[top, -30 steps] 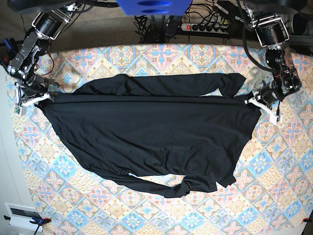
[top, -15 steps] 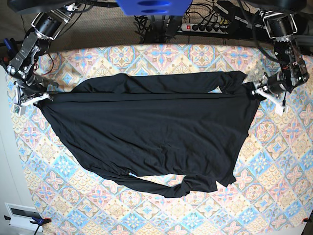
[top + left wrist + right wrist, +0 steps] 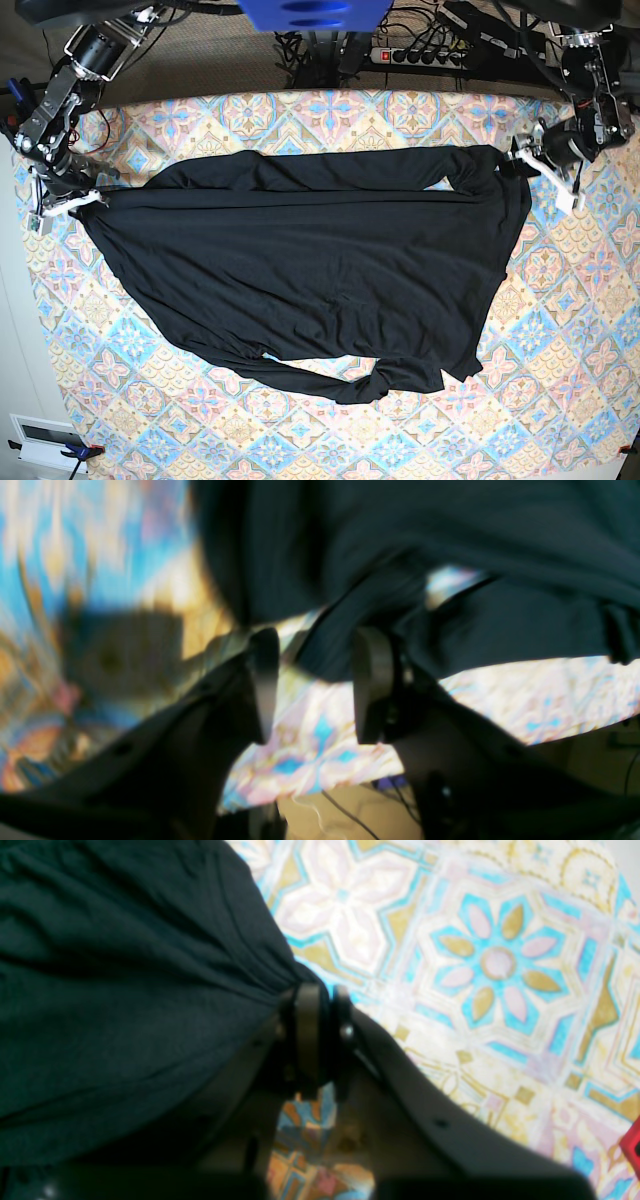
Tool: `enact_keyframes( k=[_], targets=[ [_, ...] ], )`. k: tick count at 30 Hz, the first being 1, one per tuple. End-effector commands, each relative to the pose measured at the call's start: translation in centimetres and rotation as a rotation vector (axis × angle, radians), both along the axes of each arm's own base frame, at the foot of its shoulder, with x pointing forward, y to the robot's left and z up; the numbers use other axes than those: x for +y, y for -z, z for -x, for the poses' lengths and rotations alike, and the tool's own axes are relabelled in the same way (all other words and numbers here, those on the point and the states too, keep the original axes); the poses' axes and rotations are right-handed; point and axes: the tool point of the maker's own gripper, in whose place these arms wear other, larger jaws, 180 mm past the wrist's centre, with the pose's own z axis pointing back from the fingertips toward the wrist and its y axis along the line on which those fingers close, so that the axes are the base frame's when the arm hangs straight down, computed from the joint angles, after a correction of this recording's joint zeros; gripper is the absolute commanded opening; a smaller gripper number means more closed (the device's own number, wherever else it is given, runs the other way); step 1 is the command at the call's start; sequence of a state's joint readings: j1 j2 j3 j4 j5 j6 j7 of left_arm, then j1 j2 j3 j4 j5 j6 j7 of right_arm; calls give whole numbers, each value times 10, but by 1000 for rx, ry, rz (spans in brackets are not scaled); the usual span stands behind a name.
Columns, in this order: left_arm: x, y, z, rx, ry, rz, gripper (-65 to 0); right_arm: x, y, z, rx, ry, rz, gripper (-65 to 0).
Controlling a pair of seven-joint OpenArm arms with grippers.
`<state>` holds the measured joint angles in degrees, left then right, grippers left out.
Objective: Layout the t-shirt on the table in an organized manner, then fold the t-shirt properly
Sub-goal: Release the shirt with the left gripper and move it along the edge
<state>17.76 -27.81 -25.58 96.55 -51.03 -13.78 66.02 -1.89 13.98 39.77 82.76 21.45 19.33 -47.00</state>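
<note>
The black t-shirt (image 3: pixel 300 270) lies spread wide across the table (image 3: pixel 560 330), with a sleeve bunched at its near edge. At the shirt's left corner in the base view, my right gripper (image 3: pixel 72 203) is shut on the fabric. The right wrist view shows its jaws (image 3: pixel 324 990) pinched tight on a gathered edge of the t-shirt (image 3: pixel 125 990). My left gripper (image 3: pixel 525 160) is at the far right sleeve. In the blurred left wrist view that gripper (image 3: pixel 317 635) stands open, with a fold of the t-shirt (image 3: pixel 450 555) reaching in between its fingers.
A power strip (image 3: pixel 420 55) and cables lie beyond the table's far edge, beside a blue mount (image 3: pixel 315 12). A white box (image 3: pixel 40 440) sits on the floor at the near left. The patterned cloth (image 3: pixel 500 965) shows bare around the shirt.
My left gripper let go of the shirt's right corner, opened, and moved toward the far edge to the sleeve. The shirt's right edge has slackened. The right arm has not moved.
</note>
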Motion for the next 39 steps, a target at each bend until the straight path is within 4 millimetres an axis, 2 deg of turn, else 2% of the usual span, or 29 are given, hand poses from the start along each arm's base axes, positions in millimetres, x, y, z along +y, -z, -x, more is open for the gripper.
enact_keyframes(
  k=[1,4,9,11,19,22,24,34,39],
  targets=[
    [3,-12,-7,-36,16,-20,-445,-10,-18,-10,-53,2,33,-650],
    [5,-26,-19,-95,-9,-18,-472,-10,-18,-10,-53,2,33,-650],
    [10,-28,-29,-129,-93,22,-476,-10,-20,-10,-58,0,37,-650],
    [12,-26,-29,-126,-99,18,-476,-10,-20,-10,-58,0,37,-650],
    [27,4,-29,-45,-157,-26,-476,-10,-21,-11,-59,0,37,-650],
    [16,9,-41,-37,-121,-21,-476,-9,-20,-11,-60,1,34,-650],
    [13,13,-41,-21,-101,-41,-476,-9,-21,-11,-61,0,35,-650],
    [20,16,-42,-34,-110,-94,-476,-9,-21,-11,-60,0,36,-650],
    [23,17,-42,-34,-106,-116,-505,-9,-21,-12,-62,0,36,-650]
  ],
)
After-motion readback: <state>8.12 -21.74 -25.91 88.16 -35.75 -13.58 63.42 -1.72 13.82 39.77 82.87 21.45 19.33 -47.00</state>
